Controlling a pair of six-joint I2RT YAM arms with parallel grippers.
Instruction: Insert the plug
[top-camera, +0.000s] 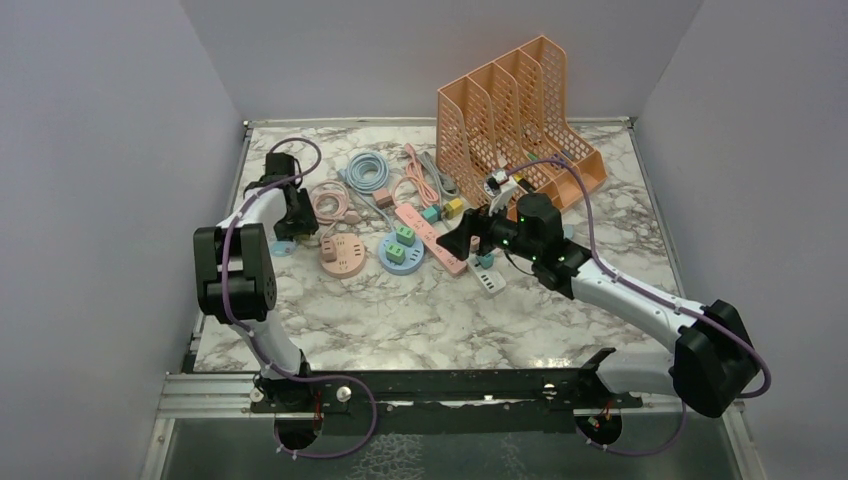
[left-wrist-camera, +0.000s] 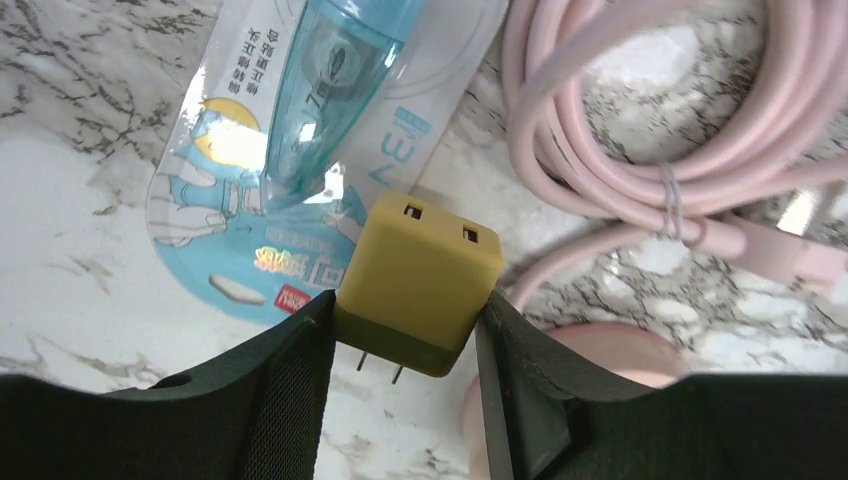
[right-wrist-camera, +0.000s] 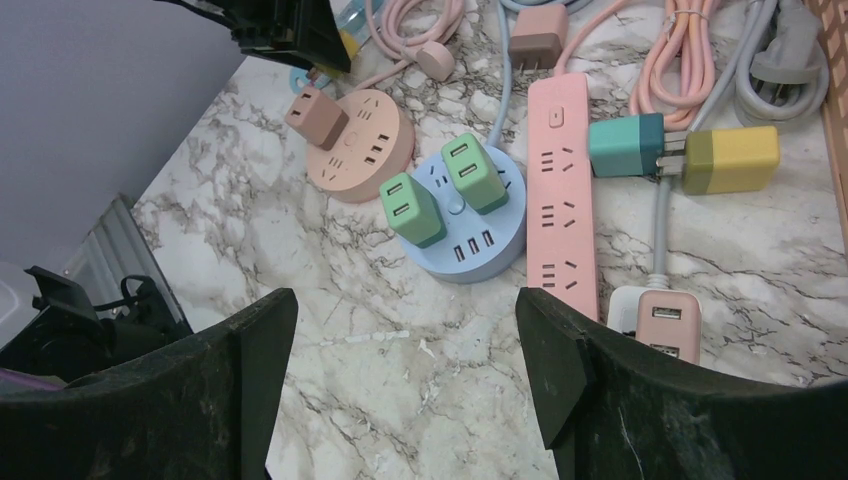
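Plug: mustard cube charger (left-wrist-camera: 420, 270), two slots on its far face and two metal prongs pointing back toward the wrist camera. It is at the far left of the desk (top-camera: 400, 320).
Left tool (left-wrist-camera: 408, 298): narrowed onto the mustard cube charger, one black finger against each of its sides.
Behind the plug: blister pack (left-wrist-camera: 300, 130) holding a blue tape roller, flat on the marble. The charger overlaps the pack's near corner in the wrist view.
Right of the plug: tied pink cable coil (left-wrist-camera: 620, 130), close by.
Right tool (right-wrist-camera: 405, 300): jaws wide, nothing between them, hovering over the middle of the desk.
Ahead of the right tool: blue round hub (right-wrist-camera: 465, 250) with two green plugs (right-wrist-camera: 410, 210) seated in it. The pink power strip (right-wrist-camera: 565, 190) lies just beside it.
Nearest socket to the left tool: peach round hub (right-wrist-camera: 365, 150), a brown-pink plug (right-wrist-camera: 315, 115) at its edge and other slots showing bare.
Beside the strip: teal plug (right-wrist-camera: 625, 145) and second yellow plug (right-wrist-camera: 730, 160), end to end.
Far side: orange file rack (top-camera: 520, 110), upright, with more coiled cables left of it.
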